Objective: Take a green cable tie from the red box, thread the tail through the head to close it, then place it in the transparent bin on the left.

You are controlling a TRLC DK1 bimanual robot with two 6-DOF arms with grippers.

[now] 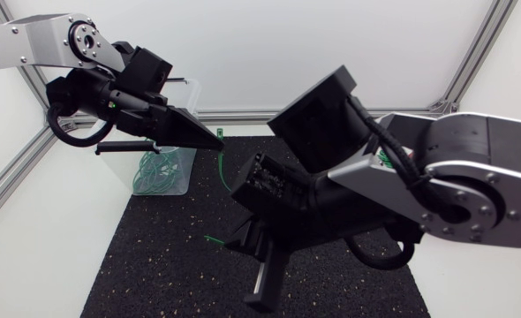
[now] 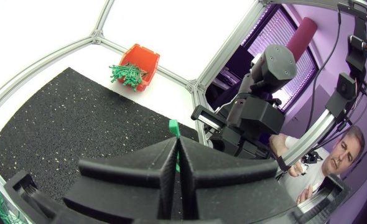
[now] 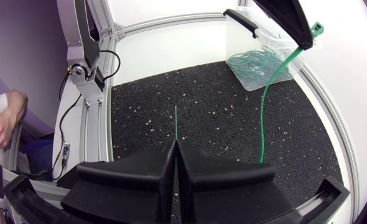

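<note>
A green cable tie (image 3: 267,106) spans between my two grippers above the black mat (image 1: 172,256). My left gripper (image 1: 216,140), shut on the tie's head end (image 2: 174,127), hovers beside the transparent bin (image 1: 168,168). From there the tie hangs in a curve down to my right gripper (image 3: 174,146), shut on its tail end. The thin tail tip (image 3: 175,121) pokes out ahead of the right fingers. The red box (image 2: 140,65) holds several green ties at the mat's far corner in the left wrist view. My right arm hides it in the head view.
The transparent bin (image 3: 264,56) has several closed green ties inside and a black handle along its rim. Aluminium frame rails (image 3: 102,143) run along the mat's edges. My right arm (image 2: 258,112) looms ahead of the left gripper (image 2: 176,142).
</note>
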